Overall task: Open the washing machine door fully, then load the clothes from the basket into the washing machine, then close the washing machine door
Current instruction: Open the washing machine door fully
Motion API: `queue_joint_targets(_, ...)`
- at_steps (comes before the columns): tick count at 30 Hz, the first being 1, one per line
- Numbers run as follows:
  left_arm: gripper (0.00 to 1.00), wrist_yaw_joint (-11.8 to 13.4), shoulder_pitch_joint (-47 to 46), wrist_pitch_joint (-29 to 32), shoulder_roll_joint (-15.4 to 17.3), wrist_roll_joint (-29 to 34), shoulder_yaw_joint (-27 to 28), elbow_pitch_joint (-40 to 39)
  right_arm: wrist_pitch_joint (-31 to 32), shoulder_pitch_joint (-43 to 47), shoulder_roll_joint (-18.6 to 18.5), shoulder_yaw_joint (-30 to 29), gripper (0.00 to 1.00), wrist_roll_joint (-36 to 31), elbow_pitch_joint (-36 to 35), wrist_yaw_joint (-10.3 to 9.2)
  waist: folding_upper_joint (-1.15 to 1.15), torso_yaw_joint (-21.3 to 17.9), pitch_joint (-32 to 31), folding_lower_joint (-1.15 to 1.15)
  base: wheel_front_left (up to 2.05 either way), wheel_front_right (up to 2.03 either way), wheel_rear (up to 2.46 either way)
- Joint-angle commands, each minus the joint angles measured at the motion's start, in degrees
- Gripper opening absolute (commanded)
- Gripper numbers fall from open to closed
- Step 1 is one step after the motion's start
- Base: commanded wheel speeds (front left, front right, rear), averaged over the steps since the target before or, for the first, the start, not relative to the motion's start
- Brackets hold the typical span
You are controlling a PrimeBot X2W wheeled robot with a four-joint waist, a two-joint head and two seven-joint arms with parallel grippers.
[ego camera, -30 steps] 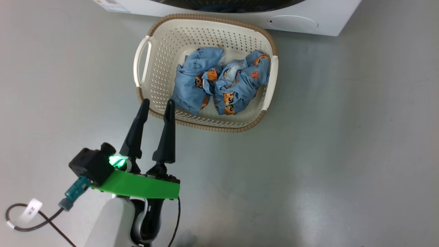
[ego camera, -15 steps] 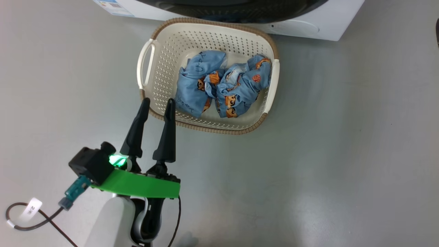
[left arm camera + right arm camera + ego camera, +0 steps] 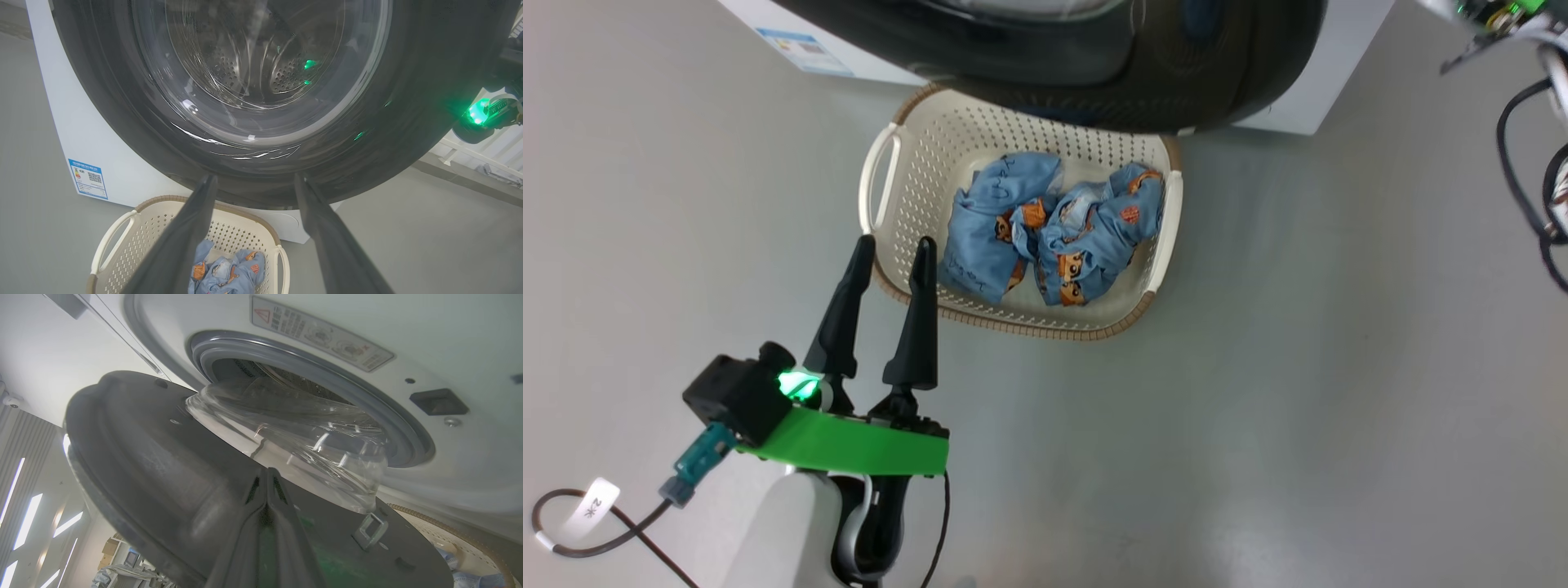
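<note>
left fingers [image 3: 840,310] spread, at 7 o'clock of basket [image 3: 1013,322] | right fingers [image 3: 249,547] pressed together against inner face of ajar washing machine door [image 3: 163,465] | clothes [image 3: 1054,229] in basket on floor [image 3: 1339,367], 6 o'clock of washing machine [image 3: 1327,73]

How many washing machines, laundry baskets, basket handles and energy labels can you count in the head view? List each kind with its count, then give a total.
washing machine: 1
basket: 1
basket handles: 2
energy label: 1
Total: 5
</note>
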Motion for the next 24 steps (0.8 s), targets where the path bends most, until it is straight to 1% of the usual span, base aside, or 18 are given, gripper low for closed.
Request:
queue_joint_targets(1, 1.00, 0.1, 1.1, -0.4, 1.2, 0.6, 2.1, -1.7, 0.6, 1.9, 1.8, 0.7, 0.00, 0.4, -2.2, 0.34, 0.00, -0.3, -1.1, 0.00, 0.00, 0.00, 0.00)
queue_joint_targets(5, 1.00, 0.1, 2.0, -0.4, 1.2, 2.4, 2.5, -1.6, 0.7, 4.6, 2.2, 1.3, 0.00, 0.7, -2.7, 0.34, 0.00, -0.6, -3.1, 0.00, 0.00, 0.00, 0.00)
queue_joint_targets(16, 1.00, 0.1, 5.9, -0.4, 1.2, 4.8, 4.4, -1.5, 1.6, 12.2, 4.4, 3.4, 0.00, 1.4, -3.8, 0.34, 0.00, -1.1, -9.1, 0.00, 0.00, 0.00, 0.00)
queue_joint_targets(24, 1.00, 0.0, 7.8, -0.4, 1.2, 6.4, 4.4, -1.9, 3.3, 16.6, 6.2, 5.2, 0.00, 1.3, -4.7, 0.34, 0.00, -0.1, -11.5, 0.00, 0.00, 0.00, 0.00)
